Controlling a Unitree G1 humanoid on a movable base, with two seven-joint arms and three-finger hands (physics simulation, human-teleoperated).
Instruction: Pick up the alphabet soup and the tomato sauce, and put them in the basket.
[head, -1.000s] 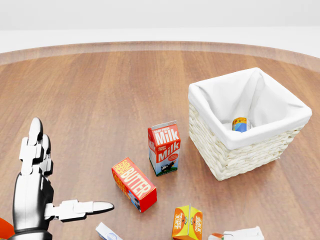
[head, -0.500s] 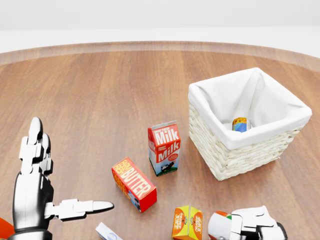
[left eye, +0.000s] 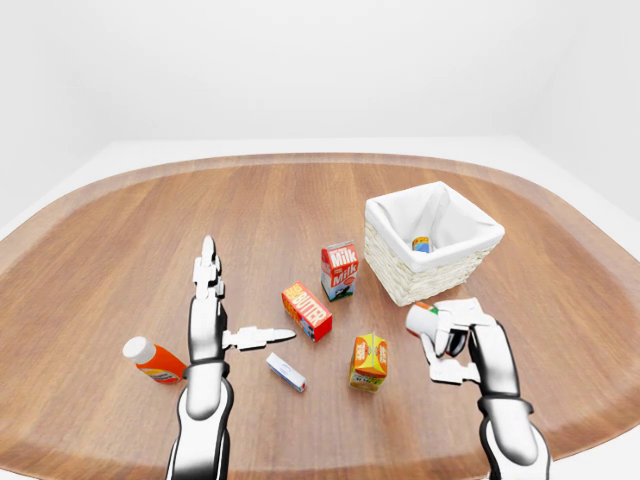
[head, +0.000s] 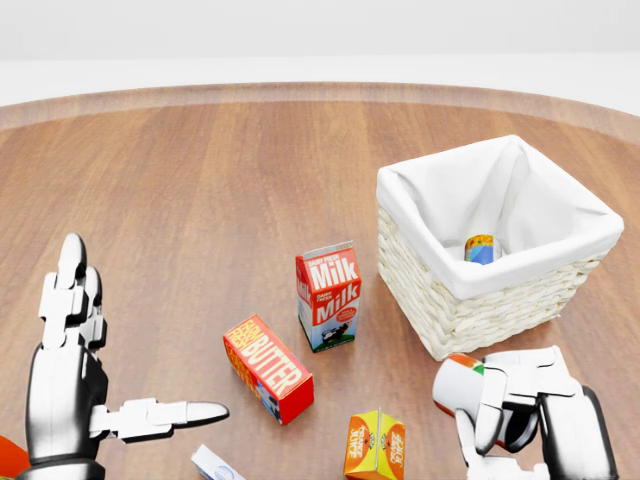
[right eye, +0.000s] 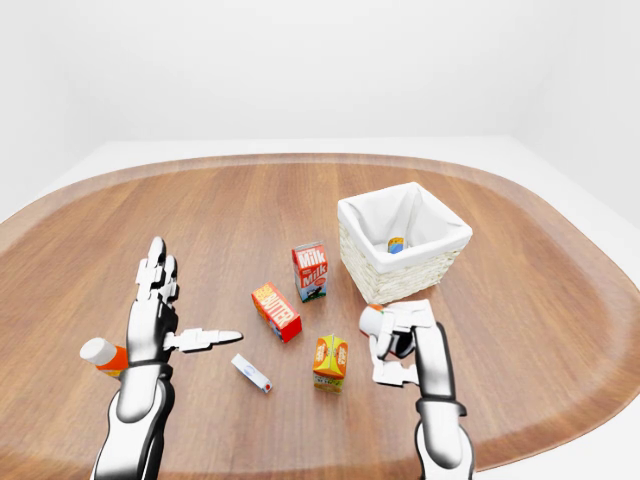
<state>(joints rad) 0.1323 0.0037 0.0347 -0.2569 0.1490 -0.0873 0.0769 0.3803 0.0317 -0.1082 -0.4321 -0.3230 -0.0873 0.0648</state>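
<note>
We see the right hand curled around a can, probably the tomato sauce though its label is hard to read, held just below the basket in the head view. The alphabet soup already lies inside the basket. The left hand hovers with fingers spread wide, holding nothing.

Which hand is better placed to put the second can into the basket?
The right hand. Its fingers are closed round a can just below the basket in the head view. The left hand is open, holds nothing, and stands far to the left.
</note>
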